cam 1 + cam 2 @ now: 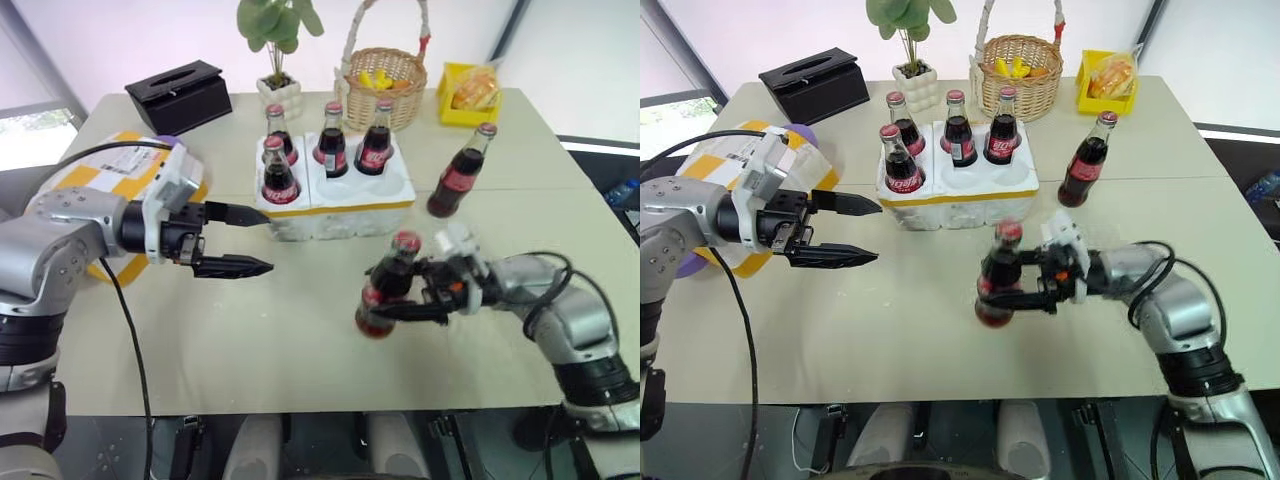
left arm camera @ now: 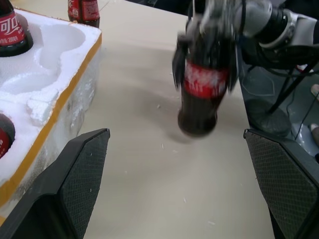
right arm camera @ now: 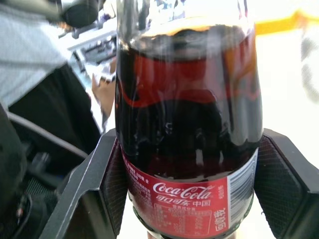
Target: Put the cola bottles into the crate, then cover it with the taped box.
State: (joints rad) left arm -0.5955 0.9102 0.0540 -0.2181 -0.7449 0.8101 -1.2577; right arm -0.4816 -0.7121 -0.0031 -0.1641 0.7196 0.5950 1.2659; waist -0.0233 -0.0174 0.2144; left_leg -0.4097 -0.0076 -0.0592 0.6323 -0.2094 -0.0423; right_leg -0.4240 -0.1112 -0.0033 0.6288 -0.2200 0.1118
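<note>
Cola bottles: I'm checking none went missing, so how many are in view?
6: four cola bottles stand in the crate, one stands on the table right of it, one is in the right pincer.

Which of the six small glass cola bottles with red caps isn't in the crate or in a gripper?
The cola bottle standing alone on the table, right of the white styrofoam crate. Four sit in its wells; the right gripper holds the sixth.

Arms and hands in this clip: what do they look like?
Both arms have silver-grey shells with black joints and black cables looped alongside. The left hand has two black tapered fingers on a white-and-black body; the right hand shows orange accents. The finger pads are finely textured.
</note>
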